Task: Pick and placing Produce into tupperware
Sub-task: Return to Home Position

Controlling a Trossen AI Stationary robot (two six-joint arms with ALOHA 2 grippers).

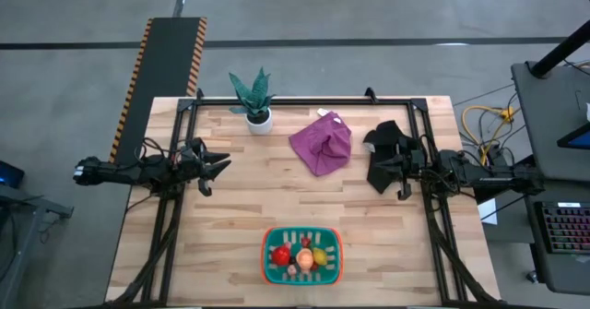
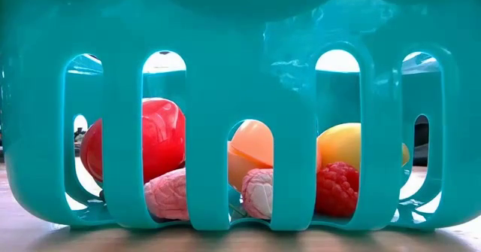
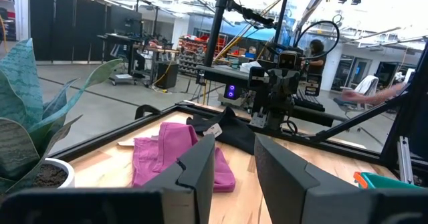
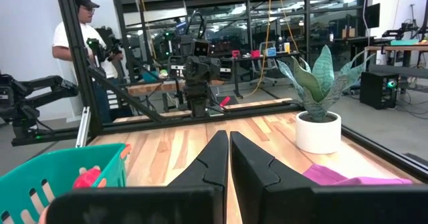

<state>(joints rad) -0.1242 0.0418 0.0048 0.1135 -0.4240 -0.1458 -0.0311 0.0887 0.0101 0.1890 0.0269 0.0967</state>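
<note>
The teal tupperware [image 1: 303, 231] with its orange-red rim stands on the table near its near edge. It holds the produce [image 1: 300, 255]. Through the slotted wall [image 2: 240, 64] the low view shows a red piece [image 2: 158, 135], a peach one [image 2: 252, 147], a yellow one [image 2: 340, 143], a raspberry [image 2: 337, 188] and pink pieces [image 2: 167, 195] resting on the bottom. My left gripper [image 1: 224, 167] [image 3: 234, 144] hovers open over the table's left part. My right gripper [image 1: 372, 171] [image 4: 229, 136] hovers shut over the right part. Neither is near the tupperware.
A purple cloth [image 1: 323, 143] lies between the grippers toward the far edge, with a black cloth [image 1: 387, 136] beside the right gripper. A potted plant [image 1: 255, 106] stands at the far edge. A person [image 4: 77, 47] stands in the room beyond the table's left side.
</note>
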